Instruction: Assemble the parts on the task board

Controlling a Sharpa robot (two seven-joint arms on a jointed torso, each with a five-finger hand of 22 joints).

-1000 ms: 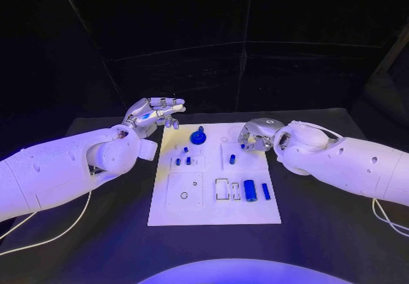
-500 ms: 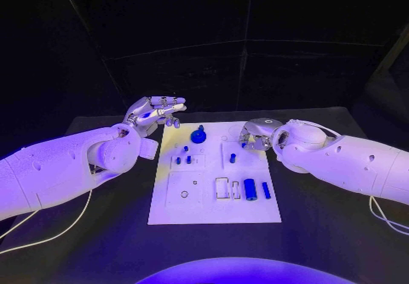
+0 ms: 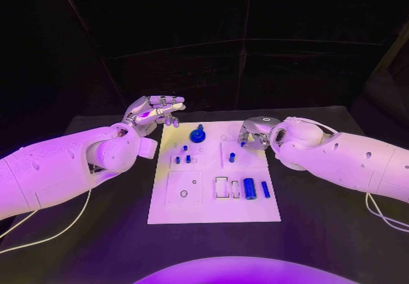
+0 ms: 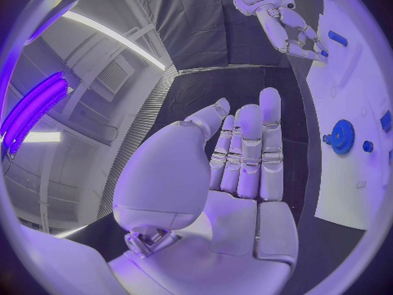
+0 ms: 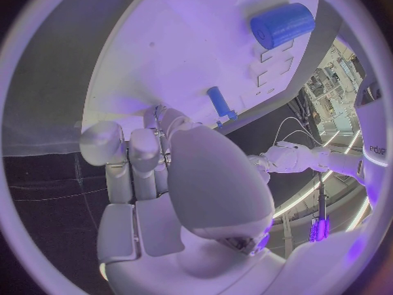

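Note:
The white task board lies mid-table. On it are a blue gear, short blue pegs, a single peg, a thick blue cylinder and a thin one. My left hand hovers off the board's far left corner, palm bare and fingers straight. My right hand hangs over the far right edge with fingers curled down to the board. A small blue bit shows at its fingertips; whether it is pinched is unclear.
Empty rectangular slots and a small ring sit on the board's near half. Black tabletop surrounds the board. A white cable trails under the left arm, another cable under the right.
Both hands have stayed almost still. The parts on the board have not moved.

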